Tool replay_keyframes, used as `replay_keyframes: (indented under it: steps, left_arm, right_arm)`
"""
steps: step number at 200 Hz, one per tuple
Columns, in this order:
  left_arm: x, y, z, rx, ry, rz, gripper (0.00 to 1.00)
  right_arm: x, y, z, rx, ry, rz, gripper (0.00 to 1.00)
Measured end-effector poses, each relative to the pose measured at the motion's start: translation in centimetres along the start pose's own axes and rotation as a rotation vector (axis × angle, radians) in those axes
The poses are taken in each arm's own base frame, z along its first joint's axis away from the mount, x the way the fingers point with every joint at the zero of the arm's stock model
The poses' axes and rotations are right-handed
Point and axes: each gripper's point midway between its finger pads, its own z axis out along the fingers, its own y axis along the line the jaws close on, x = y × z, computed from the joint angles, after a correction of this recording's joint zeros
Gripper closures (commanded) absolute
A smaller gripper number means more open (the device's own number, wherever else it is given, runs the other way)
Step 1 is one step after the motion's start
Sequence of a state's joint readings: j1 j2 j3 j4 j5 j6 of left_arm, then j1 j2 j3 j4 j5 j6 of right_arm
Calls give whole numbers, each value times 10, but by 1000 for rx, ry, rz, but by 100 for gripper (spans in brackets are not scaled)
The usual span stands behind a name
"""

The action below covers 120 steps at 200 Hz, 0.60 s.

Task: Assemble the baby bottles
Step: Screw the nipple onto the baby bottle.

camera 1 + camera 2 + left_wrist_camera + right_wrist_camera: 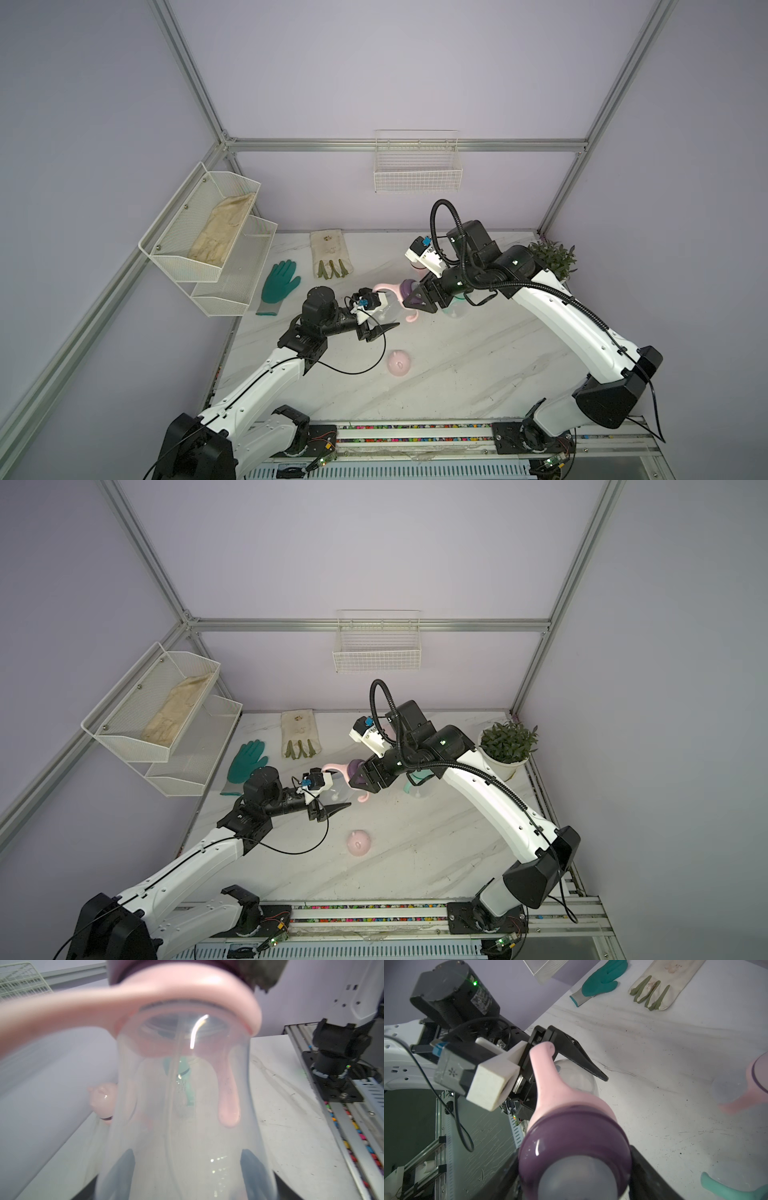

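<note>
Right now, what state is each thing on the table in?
Clear bottle: held off the table, clamped in left gripper.
Purple collar with pink handles: on bottle's neck, clamped in right gripper.
Pink dome cap: off, lying on table.
Mint bottle: standing on table, partly hidden.

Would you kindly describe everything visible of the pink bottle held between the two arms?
The pink bottle has a clear, squat plastic body, a pink two-handled ring, a purple collar and a translucent nipple, no cap. It hangs tilted, collar end up, above the table, the left claw shut on its body, the right claw on the collar.
</note>
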State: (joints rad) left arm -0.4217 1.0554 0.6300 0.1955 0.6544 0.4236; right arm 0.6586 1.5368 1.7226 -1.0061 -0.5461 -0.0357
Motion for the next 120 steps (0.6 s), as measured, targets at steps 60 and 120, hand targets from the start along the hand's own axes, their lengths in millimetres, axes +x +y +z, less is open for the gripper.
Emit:
replay_keyframes:
  steps: [60,120]
  left_arm:
    - [6,58,-8,-402,59,257,100]
    - [17,92,-27,-742,156,467,100]
  right_arm:
    - [-38,-23,17,-20,-126,102,67]
    - [-64,-37,42,-89,-245,390,70]
